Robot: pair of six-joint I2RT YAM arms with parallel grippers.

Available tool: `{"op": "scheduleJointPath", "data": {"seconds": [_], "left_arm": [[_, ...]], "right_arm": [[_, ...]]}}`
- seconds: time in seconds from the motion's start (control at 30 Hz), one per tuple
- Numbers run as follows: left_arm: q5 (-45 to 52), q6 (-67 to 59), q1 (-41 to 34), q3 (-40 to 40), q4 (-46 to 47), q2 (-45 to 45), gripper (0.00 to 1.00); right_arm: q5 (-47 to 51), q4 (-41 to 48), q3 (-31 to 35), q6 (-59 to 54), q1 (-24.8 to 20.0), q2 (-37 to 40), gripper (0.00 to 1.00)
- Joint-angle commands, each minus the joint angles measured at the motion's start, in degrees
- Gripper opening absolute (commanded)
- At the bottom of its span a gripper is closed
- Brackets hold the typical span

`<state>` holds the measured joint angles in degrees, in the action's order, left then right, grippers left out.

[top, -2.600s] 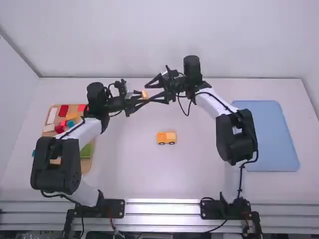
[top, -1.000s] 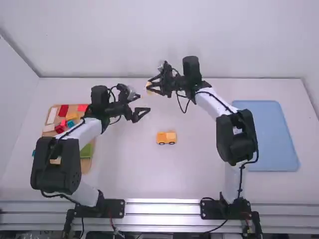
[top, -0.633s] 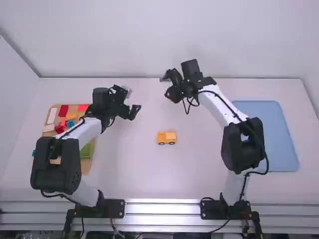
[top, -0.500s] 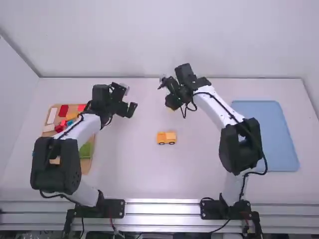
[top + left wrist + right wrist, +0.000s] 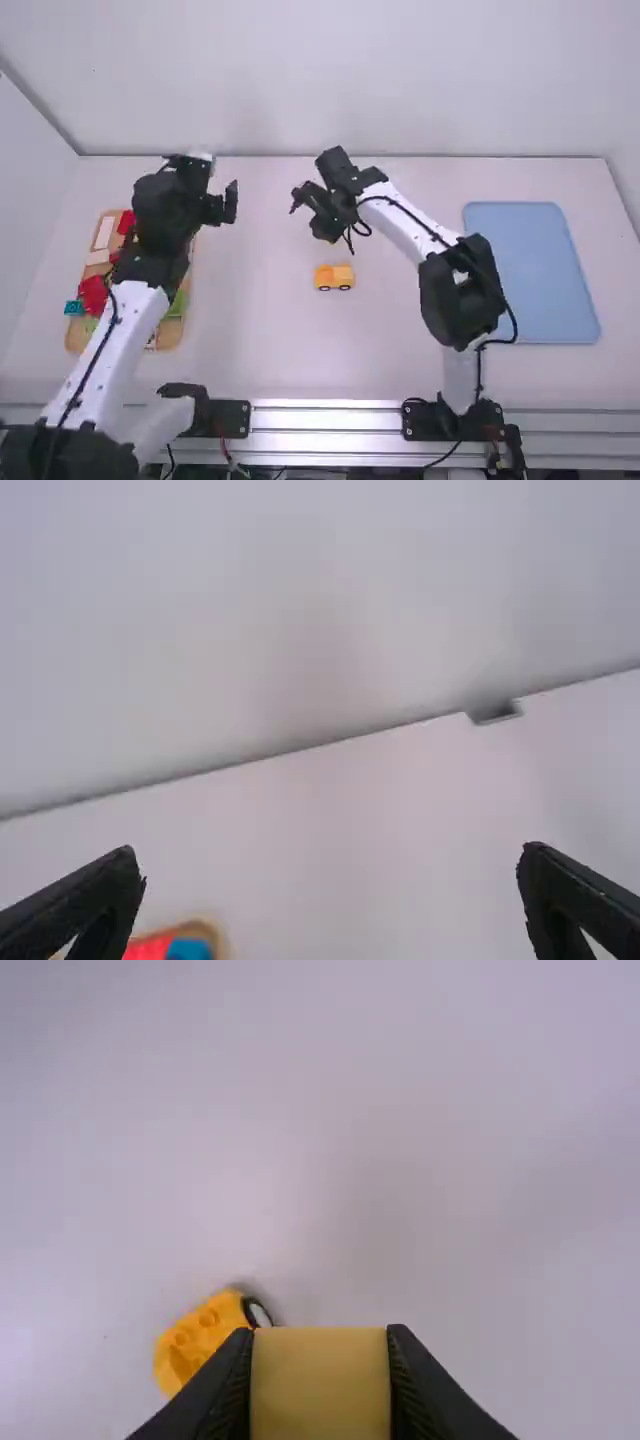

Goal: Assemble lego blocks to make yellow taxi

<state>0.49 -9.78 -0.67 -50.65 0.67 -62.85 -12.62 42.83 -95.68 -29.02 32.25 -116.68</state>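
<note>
Yellow block [image 5: 320, 1385] in right claw [image 5: 326, 230].

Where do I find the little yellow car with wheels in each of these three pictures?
High view: on the table, just below the centre, the yellow car.
Left wrist view: looks elsewhere, at the table's far edge, with a corner of the block tray at the bottom left.
Right wrist view: the yellow car is low and left of centre, partly behind a finger of the right gripper.
Shared landmark: the white table.
</note>
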Motion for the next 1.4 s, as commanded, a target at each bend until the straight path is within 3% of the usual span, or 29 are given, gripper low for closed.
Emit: {"op": "scheduleJointPath", "data": {"seconds": [0.0,0.23,0.5,0.77,1.2,1.23,1.3,1.33,1.37], "left_arm": [[-8.0,4.5,0.4,4.7,0.3,5.2,0.99],[-18.8,9.2,0.7,13.6,0.5,20.5,0.99],[-19.6,9.0,0.7,18.8,2.5,33.4,0.99],[-19.6,8.9,0.7,20.3,2.5,35.0,0.99],[-19.4,9.0,0.7,20.4,2.5,35.0,0.99],[-19.4,9.0,0.6,20.4,2.5,35.0,0.99],[-19.4,9.0,0.7,20.4,2.5,35.0,0.99],[-19.4,9.0,0.7,20.4,2.5,35.0,0.99],[-19.5,8.9,0.6,20.4,2.5,35.0,0.99]], "right_arm": [[-1.0,1.4,-5.0,-6.2,3.0,-2.3,0.18],[1.7,9.4,-16.0,-11.0,8.4,-11.2,0.17],[5.6,21.5,-27.1,-15.8,13.2,-22.2,0.17],[7.9,21.9,-26.9,-16.0,16.5,-25.5,0.16],[8.9,17.7,-23.1,-14.3,16.5,-25.5,0.21],[8.8,17.8,-23.3,-14.4,16.5,-25.5,0.24],[8.9,17.8,-23.7,-14.4,16.5,-25.5,0.62],[8.9,17.8,-23.8,-14.4,16.5,-25.5,0.68],[9.4,17.9,-24.3,-14.3,16.4,-25.5,0.96]]}}
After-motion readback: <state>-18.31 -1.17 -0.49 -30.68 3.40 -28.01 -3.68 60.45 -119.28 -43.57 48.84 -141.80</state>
